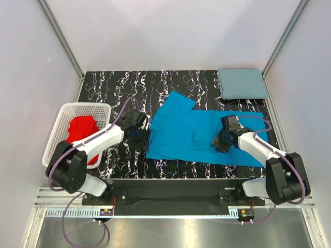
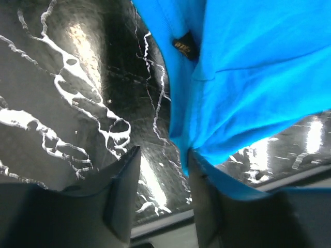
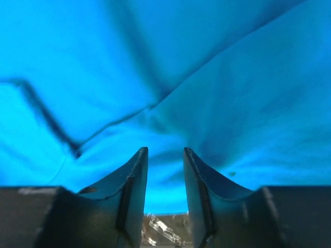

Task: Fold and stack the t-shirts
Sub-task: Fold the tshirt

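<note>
A bright blue t-shirt (image 1: 199,135) lies spread out, a little rumpled, in the middle of the black marbled table (image 1: 116,85). A dusty grey-blue t-shirt (image 1: 242,82) rests folded at the back right corner. A red t-shirt (image 1: 83,129) is bunched in the basket. My left gripper (image 1: 140,137) is at the blue shirt's left edge and open. In the left wrist view the blue shirt (image 2: 248,77) drapes over the outer side of one finger (image 2: 206,201), with bare table in the gap. My right gripper (image 1: 221,143) hovers low over the shirt's right half, open (image 3: 165,152), with nothing between its fingers.
A white plastic lattice basket (image 1: 101,107) stands at the table's left side, beside my left arm. White walls close in the back and both sides. The table's front edge runs just beyond the arm bases.
</note>
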Robot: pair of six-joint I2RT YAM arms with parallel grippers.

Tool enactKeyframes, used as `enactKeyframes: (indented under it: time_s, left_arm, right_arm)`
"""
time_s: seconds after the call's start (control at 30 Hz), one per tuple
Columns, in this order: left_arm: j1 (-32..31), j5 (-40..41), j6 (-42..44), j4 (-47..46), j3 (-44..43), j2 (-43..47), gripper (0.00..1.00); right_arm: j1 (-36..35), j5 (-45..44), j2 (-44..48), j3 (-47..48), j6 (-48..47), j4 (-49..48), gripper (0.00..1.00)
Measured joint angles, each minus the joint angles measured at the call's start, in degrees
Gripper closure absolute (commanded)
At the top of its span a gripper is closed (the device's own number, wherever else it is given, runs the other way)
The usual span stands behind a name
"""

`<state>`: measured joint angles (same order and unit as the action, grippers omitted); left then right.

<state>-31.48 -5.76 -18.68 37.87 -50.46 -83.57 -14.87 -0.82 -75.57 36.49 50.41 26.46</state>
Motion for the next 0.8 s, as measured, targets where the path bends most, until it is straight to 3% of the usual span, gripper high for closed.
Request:
enactKeyframes:
  time_s: [0.13, 0.23, 0.5, 0.67, 0.8]
  left_arm:
    - [2.73, -2.6, -0.13, 1.46, -5.55, 1.73, 0.46]
    - [7.93, -7.74, 0.0, -1.01, -12.07, 0.66, 0.46]
    - [17.18, -17.92, -4.39, -12.74, -20.57, -10.78, 0.47]
    - [17.81, -20.09, -6.88, -17.86, -22.8, -17.73, 0.47]
    - [17.81, -20.24, -6.95, -20.65, -30.4, -25.64, 0.49]
  right_arm:
    - [0.04, 3.61, -0.48, 5.53, -3.65, 3.26, 0.49]
    - [0.04, 7.19, -4.31, 14.14, -7.82, 2.86, 0.48]
    - [0.2, 20.94, -28.61, 40.81, -22.36, -2.6, 0.45]
    - [0.2, 21.94, -41.68, 56.15, -29.4, 0.2, 0.45]
    - [0.2, 21.24, -46.77, 62.84, -31.54, 1.55, 0.45]
